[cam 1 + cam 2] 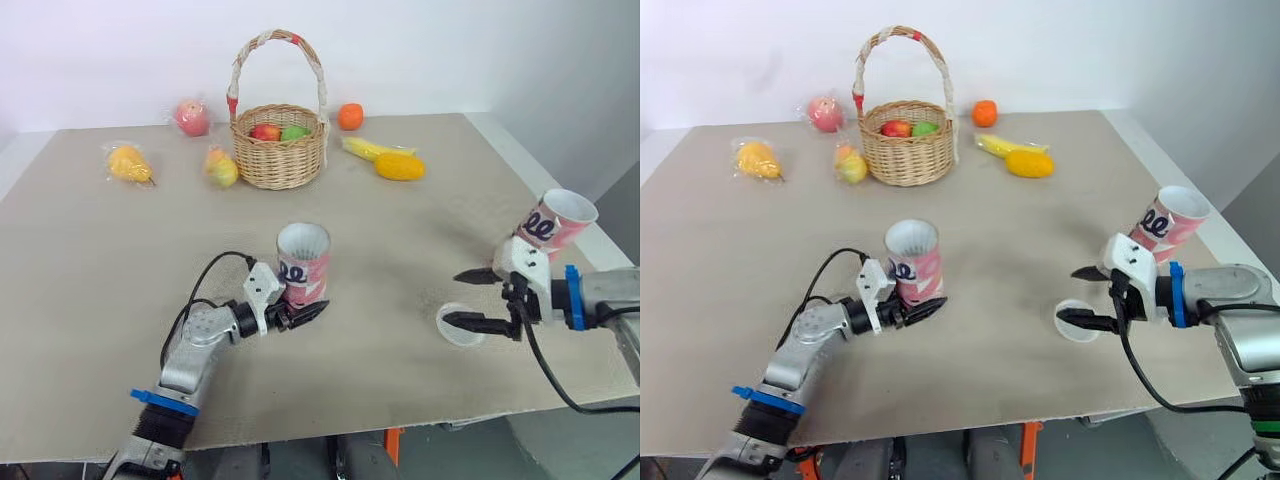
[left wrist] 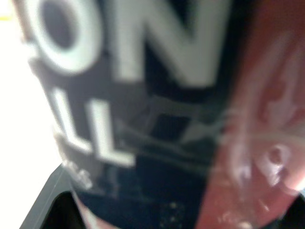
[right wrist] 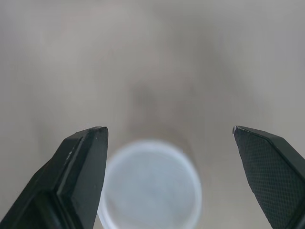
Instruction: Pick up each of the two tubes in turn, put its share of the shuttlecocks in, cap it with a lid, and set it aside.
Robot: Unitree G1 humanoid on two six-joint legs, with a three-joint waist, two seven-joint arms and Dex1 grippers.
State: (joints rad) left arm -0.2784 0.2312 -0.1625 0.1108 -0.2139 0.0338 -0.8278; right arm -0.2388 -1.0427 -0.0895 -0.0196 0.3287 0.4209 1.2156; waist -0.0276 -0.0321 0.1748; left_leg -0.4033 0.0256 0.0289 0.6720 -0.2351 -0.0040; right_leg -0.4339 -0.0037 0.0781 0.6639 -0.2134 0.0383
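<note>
Closest to the viewer, the left gripper (image 1: 298,308) pinches the lower part of a pink and white tube (image 1: 303,262), one black finger (image 1: 310,314) showing across the tube's near side and the other hidden behind it. This tube stands upright with its mouth open, near the front middle of the beige table (image 1: 90,270), and its printed label sits right against the left wrist camera. On the right, the right gripper (image 1: 452,298) points inward with its two fingers spread wide and nothing between them. A round, translucent white lid (image 1: 460,326) lies flat on the table just beneath it; from the right wrist camera the lid sits between the fingertips, closer to one of them. Behind that gripper, near the table's right edge, a second tube (image 1: 556,221) stands upright, its mouth also open. Farther back, a wicker basket (image 1: 278,152) with a tall handle holds red and green fruit. Loose fruit surrounds it: an orange (image 1: 350,116), a yellow mango (image 1: 400,166), a red apple (image 1: 191,117) and a wrapped yellow fruit (image 1: 128,162).
</note>
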